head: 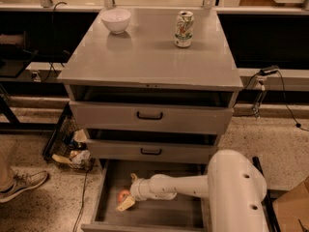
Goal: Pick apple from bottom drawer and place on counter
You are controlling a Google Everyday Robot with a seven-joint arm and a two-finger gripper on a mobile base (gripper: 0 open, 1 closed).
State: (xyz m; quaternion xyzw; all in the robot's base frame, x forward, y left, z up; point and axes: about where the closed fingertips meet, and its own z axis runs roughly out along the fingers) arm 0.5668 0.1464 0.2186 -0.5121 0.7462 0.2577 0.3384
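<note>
Camera view: my gripper low inside bottom drawer, arm reaching in from right. Fingers spread wide, not pressed together, one on far side of apple, other on near side. Apple on drawer floor, left part, between my fingers, close to near one; cannot tell if touching. Bottom drawer pulled out. Counter above holds white bowl back left, can upright back right, well apart.

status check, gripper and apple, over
Gripper low in bottom drawer, right at apple. Apple not yet on counter. Bowl and can at counter's back.
</note>
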